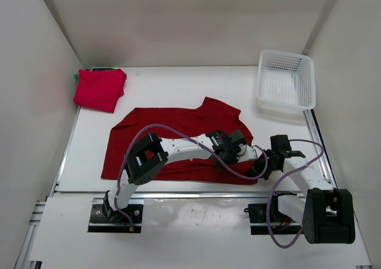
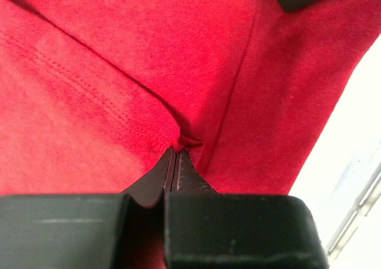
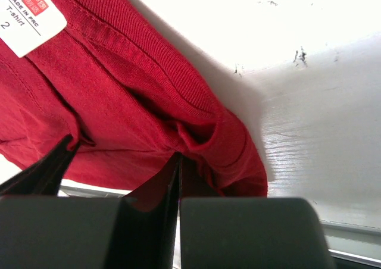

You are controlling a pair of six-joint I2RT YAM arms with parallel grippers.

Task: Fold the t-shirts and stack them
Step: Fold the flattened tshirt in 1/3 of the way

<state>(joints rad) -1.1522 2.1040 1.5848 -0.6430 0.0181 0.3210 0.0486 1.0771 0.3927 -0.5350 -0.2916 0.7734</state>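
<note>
both jaws pinched shut on spread red t-shirt (image 1: 172, 132), 4 o'clock side: left gripper (image 2: 177, 155) on crease, right gripper (image 3: 178, 160) on edge. folded red t-shirt (image 1: 99, 89) lay at 10 o'clock. fold step in hand; next move likely called for joint release.

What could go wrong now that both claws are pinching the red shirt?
The left gripper and right gripper each pinch only a small tuck of shirt; it could slip when lifted. They sit close together at one edge, so they might bump or the fold go crooked.
</note>
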